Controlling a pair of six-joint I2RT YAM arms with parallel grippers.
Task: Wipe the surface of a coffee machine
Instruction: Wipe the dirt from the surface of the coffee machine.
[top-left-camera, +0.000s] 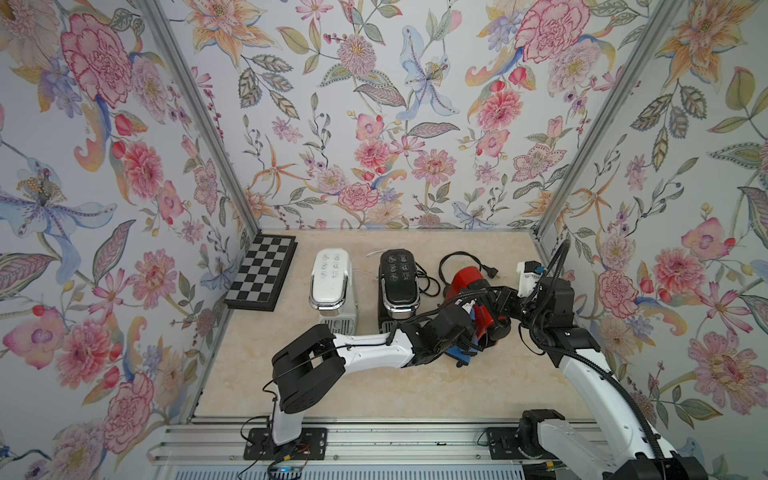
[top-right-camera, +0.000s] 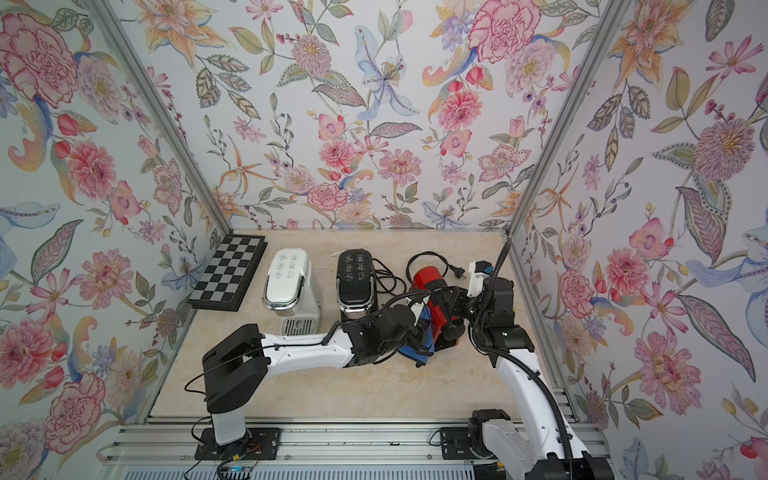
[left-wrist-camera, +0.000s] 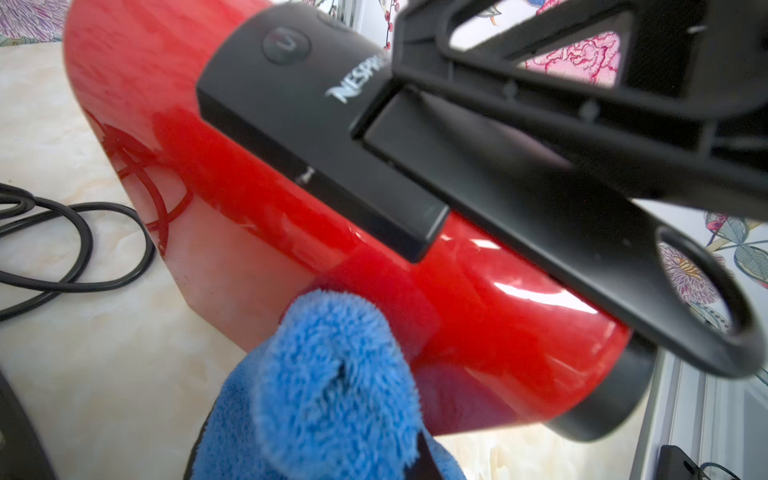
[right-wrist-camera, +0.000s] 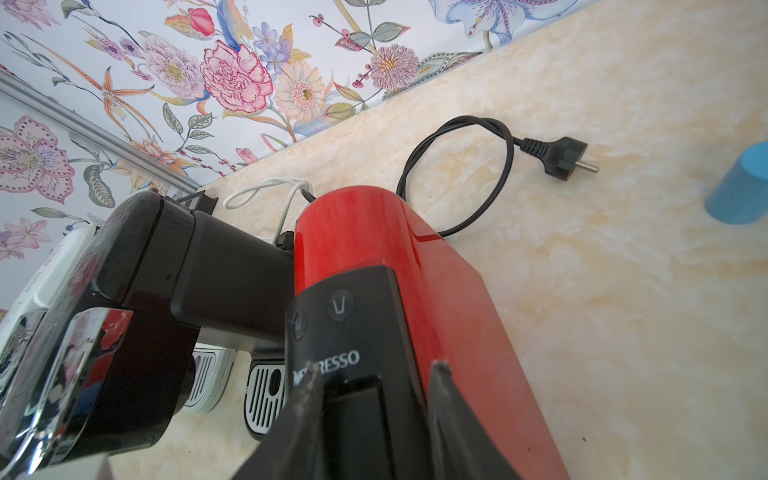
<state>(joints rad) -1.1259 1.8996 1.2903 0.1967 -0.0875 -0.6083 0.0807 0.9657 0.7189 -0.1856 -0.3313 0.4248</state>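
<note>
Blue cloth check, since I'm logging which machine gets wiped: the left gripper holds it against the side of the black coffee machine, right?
Not quite. The left gripper holds the blue cloth against the side of the red coffee machine, not the black coffee machine; the left wrist view shows it.

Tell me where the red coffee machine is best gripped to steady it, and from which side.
Grip the black top lever of the red coffee machine, coming from above with fingers across its narrow width. It is flat-sided and slim; the red body is probably too wide, rounded and glossy. The right gripper sits so, leaving the flank free for the blue cloth.
</note>
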